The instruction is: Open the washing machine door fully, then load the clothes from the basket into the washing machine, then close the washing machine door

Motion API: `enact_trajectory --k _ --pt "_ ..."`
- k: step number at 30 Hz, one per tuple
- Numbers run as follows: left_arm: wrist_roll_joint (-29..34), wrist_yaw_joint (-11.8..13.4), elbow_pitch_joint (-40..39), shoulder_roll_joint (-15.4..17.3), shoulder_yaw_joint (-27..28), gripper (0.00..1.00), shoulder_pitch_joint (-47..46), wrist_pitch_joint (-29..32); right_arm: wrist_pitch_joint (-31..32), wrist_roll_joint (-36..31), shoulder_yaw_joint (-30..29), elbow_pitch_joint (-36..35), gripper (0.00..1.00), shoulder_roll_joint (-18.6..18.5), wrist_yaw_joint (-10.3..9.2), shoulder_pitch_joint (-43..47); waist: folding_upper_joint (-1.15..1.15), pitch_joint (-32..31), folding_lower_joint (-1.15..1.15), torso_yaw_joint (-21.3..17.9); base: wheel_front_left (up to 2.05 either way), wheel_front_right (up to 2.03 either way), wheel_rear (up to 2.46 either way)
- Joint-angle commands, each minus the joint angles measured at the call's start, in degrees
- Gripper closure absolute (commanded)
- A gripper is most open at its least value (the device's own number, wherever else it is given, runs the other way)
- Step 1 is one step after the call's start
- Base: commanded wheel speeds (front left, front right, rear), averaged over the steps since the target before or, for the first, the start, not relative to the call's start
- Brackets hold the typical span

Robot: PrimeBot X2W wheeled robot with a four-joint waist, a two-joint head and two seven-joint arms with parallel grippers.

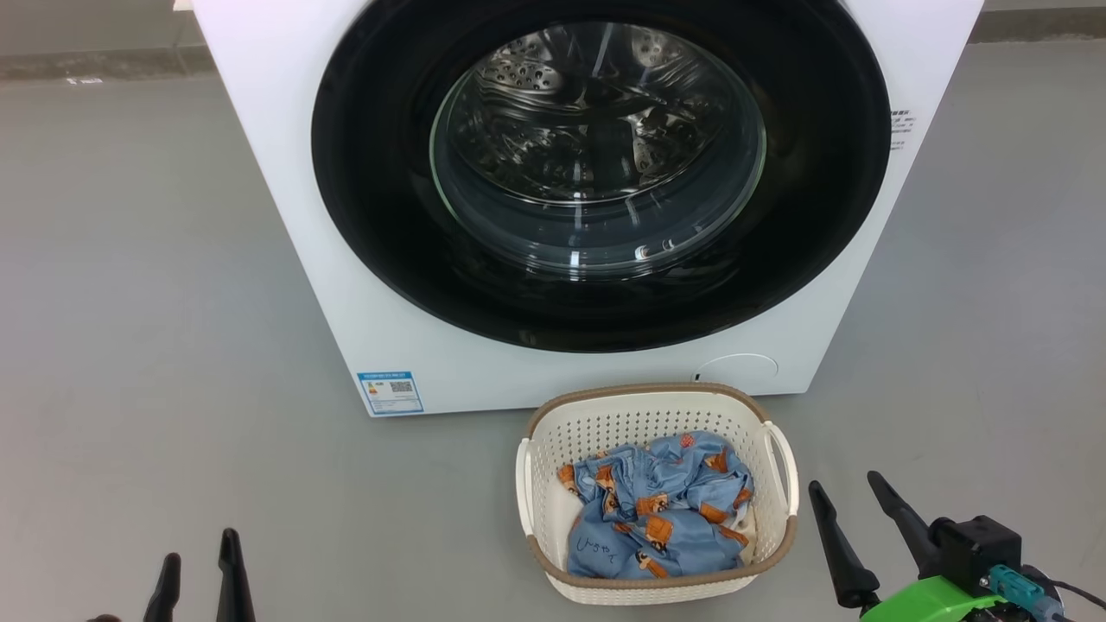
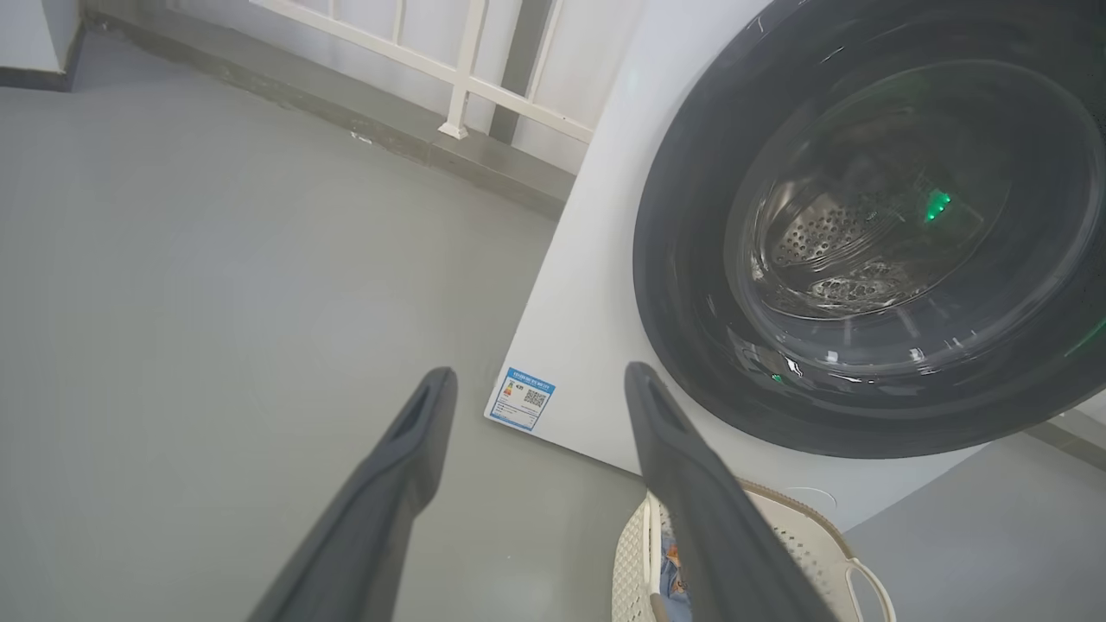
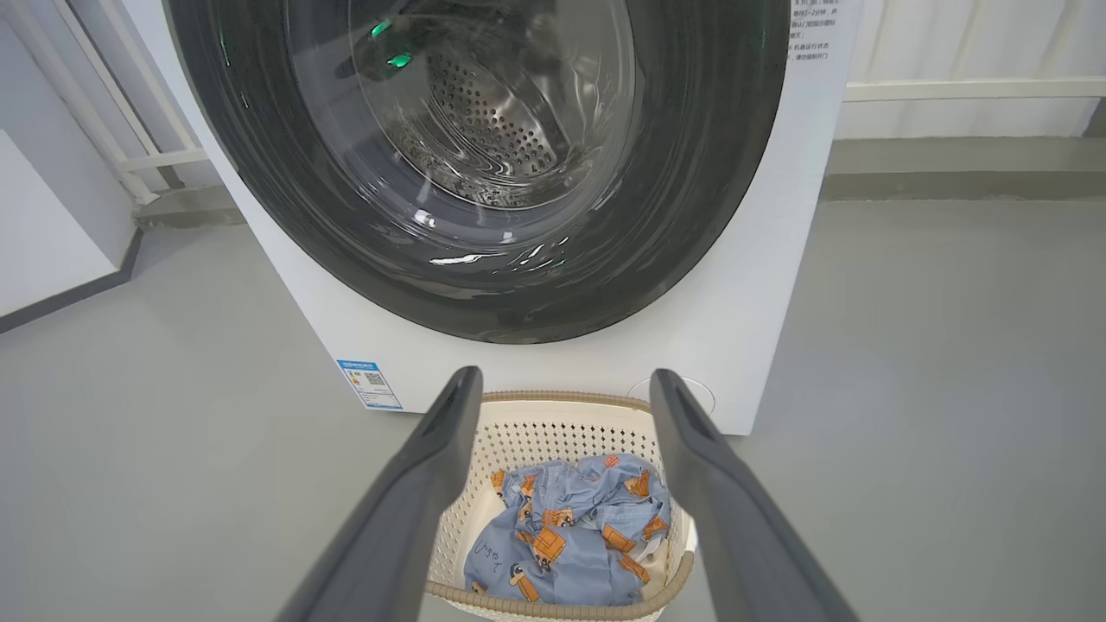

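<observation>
- While the washing machine door (image 1: 363,216) sits shut on the white washing machine (image 1: 276,173), the head view shows its glossy black rim ringing a bulging glass window, with the steel drum behind.
- Just in front, on the grey floor (image 1: 130,302), the cream basket (image 1: 648,390) holds the clothes (image 1: 657,518): crumpled light blue fabric with orange figures and a dark scribble.
- A blue label sticker (image 1: 390,392) with a QR code sits low on the machine's left; its print is too small to read.
- The left gripper (image 1: 200,546) and the right gripper (image 1: 844,480) wait at the bottom edge, jaws spread wide, holding nothing.
- Left wrist view: dark fingers stand well apart over bare floor, the sticker between their tips, the closed door at right, a basket corner below.
- Right wrist view: spread, empty fingers frame the basket and its clothes; small print on the machine's upper right is illegible.
</observation>
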Motion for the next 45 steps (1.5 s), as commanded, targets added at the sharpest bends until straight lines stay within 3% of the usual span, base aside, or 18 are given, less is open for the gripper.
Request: enact_trajectory --k 1,20,45 --pt "1.6 -0.2 -1.9 1.2 1.7 0.0 -0.5 -0.7 -0.9 -1.6 1.4 -1.7 0.0 -0.9 0.08 -0.8 0.0 0.0 0.0 0.0 0.0 0.0 0.0" --pt "17.3 -0.4 -3.8 1.5 2.4 0.0 0.9 -4.0 -4.2 -16.3 1.1 -3.2 0.0 -0.7 0.1 -0.6 0.0 0.2 0.0 -0.1 0.0 0.0 0.0" --pt "16.8 -0.4 -3.2 1.5 2.8 0.0 1.0 -4.0 -4.2 -15.3 -1.3 -3.5 0.0 1.0 0.1 0.1 0.0 -0.1 0.0 -0.4 0.0 0.01 -0.01"
